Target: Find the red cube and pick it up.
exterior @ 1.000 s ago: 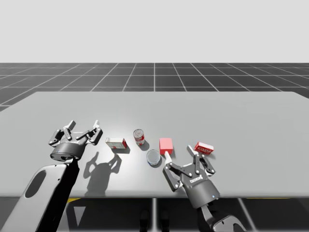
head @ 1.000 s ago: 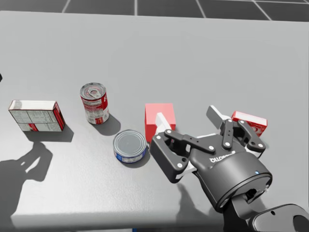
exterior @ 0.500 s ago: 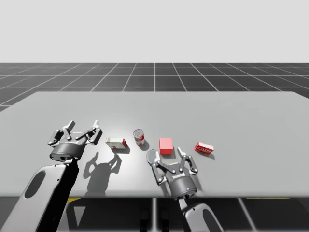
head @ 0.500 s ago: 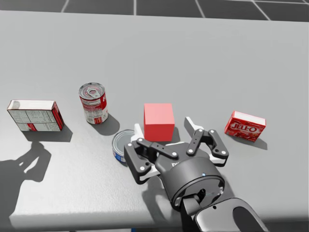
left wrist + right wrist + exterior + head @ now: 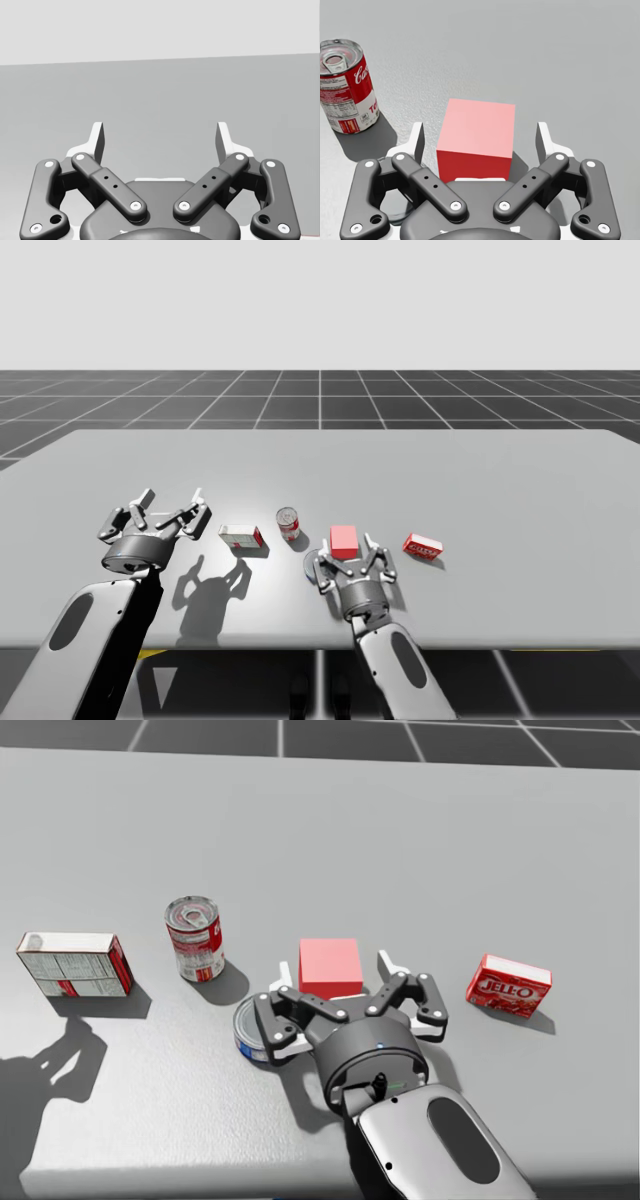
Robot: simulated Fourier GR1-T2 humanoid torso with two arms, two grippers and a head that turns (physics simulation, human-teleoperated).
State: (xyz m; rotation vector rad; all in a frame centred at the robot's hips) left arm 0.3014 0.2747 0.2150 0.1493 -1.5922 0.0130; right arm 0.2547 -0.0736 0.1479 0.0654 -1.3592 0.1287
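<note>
right now the right gripper stands wide, one finger on each side of the cube, and neither seems to touch it. the cube sits flat on the table, near the red can, on the can's side away from the white box.

what could go wrong, as i judge it:
- the fingers reach only about halfway along the cube's sides. if you close from there, it may squirt out ahead of them.
- its faces look slightly turned against the fingers, so a quick close could twist it instead of seating it.
- the flat can, just beside the red can, lies close against the gripper's linkage. a sideways correction could shove it.

the cube is plain red and sharp-edged, with a pale lit top and a darker near face. it looks smooth, so squeeze it squarely.

the left gripper is spread wide too, over bare table well apart from the red can.
</note>
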